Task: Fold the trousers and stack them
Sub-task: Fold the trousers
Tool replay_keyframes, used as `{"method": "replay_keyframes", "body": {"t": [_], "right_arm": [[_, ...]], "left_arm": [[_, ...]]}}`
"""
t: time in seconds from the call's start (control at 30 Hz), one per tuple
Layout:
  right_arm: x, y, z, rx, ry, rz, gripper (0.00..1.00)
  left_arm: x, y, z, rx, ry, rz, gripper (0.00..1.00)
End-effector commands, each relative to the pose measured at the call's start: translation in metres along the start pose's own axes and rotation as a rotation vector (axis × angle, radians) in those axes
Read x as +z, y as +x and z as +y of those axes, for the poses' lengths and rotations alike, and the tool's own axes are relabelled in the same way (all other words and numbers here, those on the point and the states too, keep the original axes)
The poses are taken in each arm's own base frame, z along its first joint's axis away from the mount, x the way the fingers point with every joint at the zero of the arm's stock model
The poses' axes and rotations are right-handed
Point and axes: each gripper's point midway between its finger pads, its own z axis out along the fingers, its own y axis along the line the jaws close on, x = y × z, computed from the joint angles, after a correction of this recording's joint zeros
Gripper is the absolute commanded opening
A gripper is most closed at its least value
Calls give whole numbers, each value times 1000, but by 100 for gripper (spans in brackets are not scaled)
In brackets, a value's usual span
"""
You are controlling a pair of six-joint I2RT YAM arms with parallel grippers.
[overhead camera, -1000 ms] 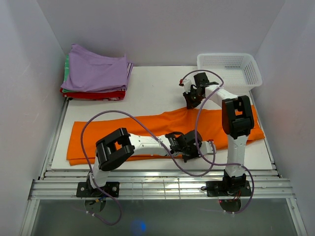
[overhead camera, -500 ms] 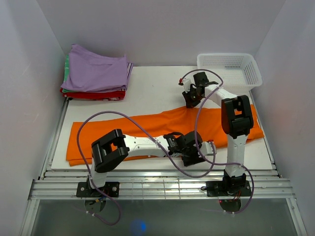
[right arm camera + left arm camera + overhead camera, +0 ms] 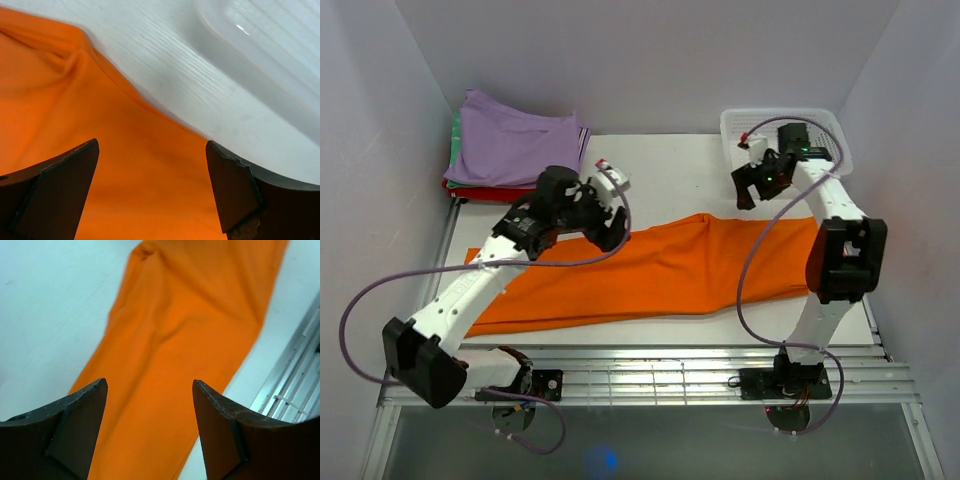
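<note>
The bright orange trousers (image 3: pixel 670 270) lie flat and lengthwise across the white table (image 3: pixel 650 170), nearly spanning its width. My left gripper (image 3: pixel 612 228) hovers open over their left-middle part. In the left wrist view its fingertips (image 3: pixel 95 390) stand wide apart above the trousers (image 3: pixel 185 340), and nothing sits between the left gripper (image 3: pixel 150 385) jaws. My right gripper (image 3: pixel 748 190) hangs open over the trousers' far edge, right of centre. The right wrist view shows the right gripper (image 3: pixel 152 145) empty above the orange trousers (image 3: pixel 75 125) and bare table (image 3: pixel 200 85).
A stack of folded garments (image 3: pixel 515 150), lilac on top with red and green below, sits at the back left. A white mesh basket (image 3: pixel 785 135) stands at the back right, its rim (image 3: pixel 270 40) close to my right gripper. Metal rails (image 3: pixel 650 375) run along the near edge.
Both grippers have opened and let go of the trousers. The left arm swung from the front centre up and to the left; the right gripper rose and moved right toward the basket.
</note>
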Motion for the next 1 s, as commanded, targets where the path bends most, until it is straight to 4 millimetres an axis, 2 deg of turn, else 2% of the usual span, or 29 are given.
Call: {"method": "replay_keyframes", "body": {"t": [0.0,0.03,0.07,0.1,0.13,0.17,0.23,0.33,0.4,0.47,0.5,0.6,0.63,0.7,0.73,0.8,0.83,0.87,0.9,0.93,0.97], "right_arm": [[-64,34,0,-32,24,56,92],[-73,56,-13,2,58,87,88],[-76,80,-11,17,59,130,84],[-82,100,-21,24,80,158,81],[-86,118,-27,28,104,201,75],[-85,141,-25,39,100,240,72],[-92,171,-40,80,114,268,64],[-88,217,-50,133,114,347,60],[-81,244,-48,164,99,407,59],[-79,266,-55,159,135,468,59],[-78,283,-48,177,124,500,58],[-87,314,-38,167,122,586,57],[-89,328,-25,169,101,619,57],[-101,335,-18,129,108,628,56],[-108,336,-13,116,121,627,56],[-116,333,-5,92,100,618,57],[-117,325,3,93,68,581,61],[-124,307,0,79,61,524,64],[-132,299,11,96,9,513,68],[-132,281,16,102,-27,437,76],[-142,255,4,74,-10,370,81]], "left_arm": [[-34,79,23,-201,-46,215,80],[-51,102,49,-294,-120,258,80],[-58,122,57,-345,-141,300,79],[-65,138,63,-387,-159,334,79],[-76,155,78,-428,-205,350,79],[-81,175,79,-458,-213,396,78],[-89,196,84,-501,-226,410,73],[-107,223,111,-600,-283,450,68],[-107,253,117,-624,-277,543,65],[-110,278,125,-661,-280,607,65],[-113,285,133,-664,-304,622,64],[-120,316,158,-686,-360,689,64],[-126,321,173,-697,-398,685,64],[-127,338,188,-719,-401,716,64],[-134,335,207,-716,-438,695,63],[-136,330,222,-702,-445,670,64],[-138,322,230,-666,-446,648,64],[-140,307,240,-630,-452,609,67],[-143,296,244,-603,-459,585,69],[-149,283,249,-566,-474,563,70],[-152,262,257,-533,-474,511,72]]}}
